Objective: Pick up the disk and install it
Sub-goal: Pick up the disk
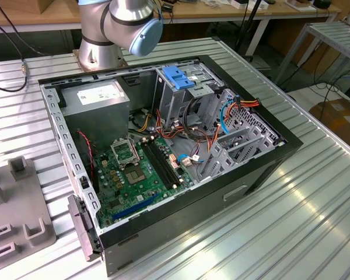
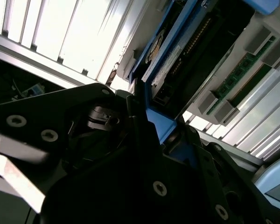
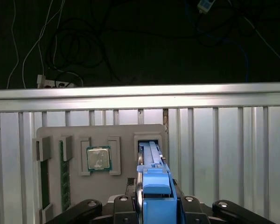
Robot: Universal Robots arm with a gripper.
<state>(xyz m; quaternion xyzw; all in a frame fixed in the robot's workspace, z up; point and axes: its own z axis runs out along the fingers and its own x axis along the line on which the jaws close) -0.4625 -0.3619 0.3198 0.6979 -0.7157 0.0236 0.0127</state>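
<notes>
In the first wrist view the disk [image 3: 156, 184] stands on edge, its blue carrier toward the camera, between my gripper's [image 3: 156, 203] dark fingers. It hangs over an open slot [image 3: 147, 140] in a grey fixture [image 3: 56, 133]. The second wrist view shows the disk [image 2: 191, 46] close up, with its dark face and connector row. Its blue carrier rim is clamped in my gripper [image 2: 147, 112]. In the exterior view the open computer case [image 1: 262, 169] lies on the ribbed metal table, with a blue ridged handle [image 1: 178, 77] on its drive cage.
The grey fixture also holds a processor chip [image 3: 99, 158] and a green memory stick [image 3: 64, 172]. A corner of that fixture [image 1: 17, 221] sits at the exterior view's left. A grey power supply box [image 1: 99, 99], motherboard [image 1: 134, 169] and loose cables [image 1: 221, 116] fill the case. The arm's base [image 1: 114, 29] stands behind it.
</notes>
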